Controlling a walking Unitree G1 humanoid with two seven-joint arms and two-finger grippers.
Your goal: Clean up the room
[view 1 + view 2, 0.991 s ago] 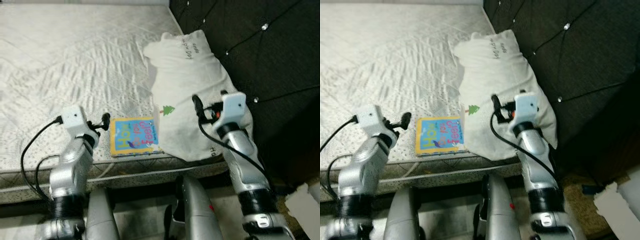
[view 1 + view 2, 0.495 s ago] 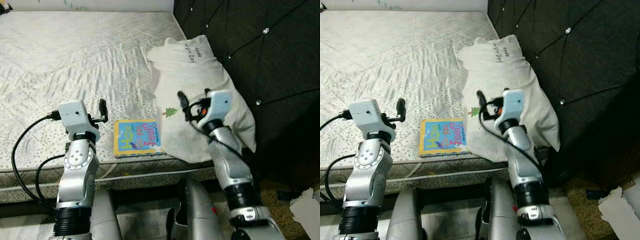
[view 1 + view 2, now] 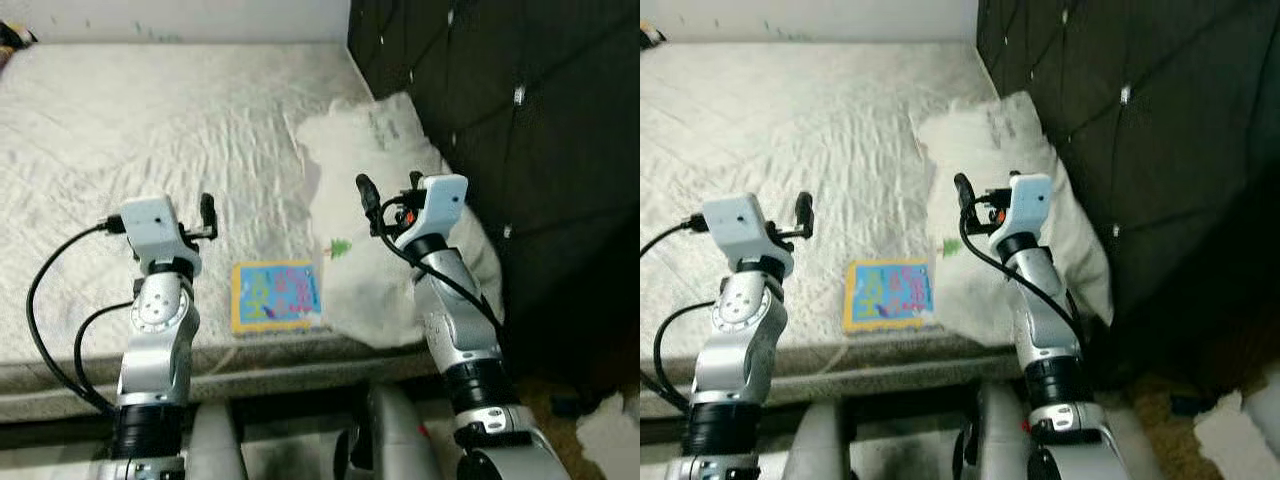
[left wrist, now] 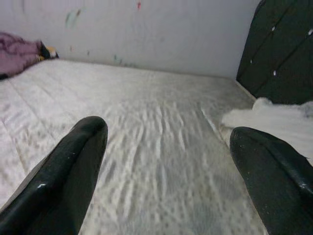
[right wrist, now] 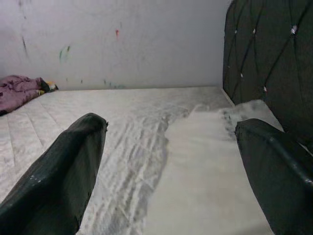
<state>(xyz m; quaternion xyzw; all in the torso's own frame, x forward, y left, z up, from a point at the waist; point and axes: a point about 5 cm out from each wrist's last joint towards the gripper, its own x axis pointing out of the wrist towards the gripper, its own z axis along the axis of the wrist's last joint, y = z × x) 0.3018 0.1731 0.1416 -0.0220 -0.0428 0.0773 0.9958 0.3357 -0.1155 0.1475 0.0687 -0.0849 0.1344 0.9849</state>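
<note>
Both hands gape above bed (image 3: 150,120); book (image 3: 276,296) seemingly touches pillow (image 3: 400,210).

Tool (image 5: 171,166) spread wide over white pillow (image 5: 210,161) on mattress (image 5: 98,122).

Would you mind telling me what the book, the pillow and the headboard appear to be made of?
Book: probably stiff, glossy printed card; it lies flat with crisp edges. Pillow: soft off-white cloth, creased and slumped. Headboard: dark padded upholstery, button-tufted; whether fabric or faux leather is unclear.
</note>
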